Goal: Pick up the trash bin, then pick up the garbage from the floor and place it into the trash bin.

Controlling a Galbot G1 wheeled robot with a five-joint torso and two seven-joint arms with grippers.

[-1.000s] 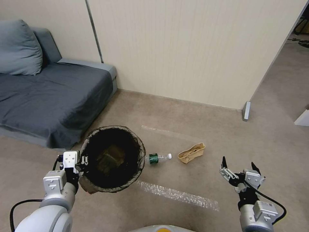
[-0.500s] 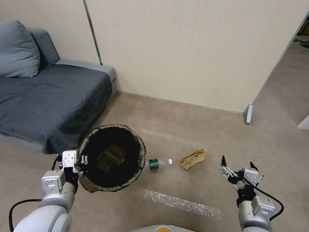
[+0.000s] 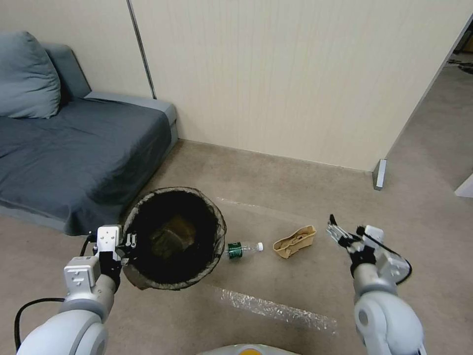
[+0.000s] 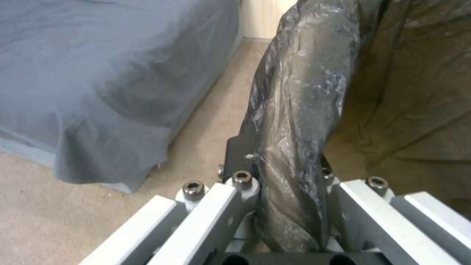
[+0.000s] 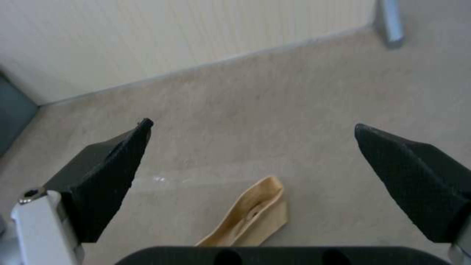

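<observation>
I hold the trash bin with my left gripper, whose jaws pinch the lined rim on the side away from the litter. So the step in hand is, I judge, collecting the garbage. My right gripper hovers just beside the paper bag, jaws spread wide, on the side away from the bin. The green bottle lies on the floor between bin and bag. Next I need to lower over the bag and close. Inside the bin some brownish thing lies at the bottom.
</observation>
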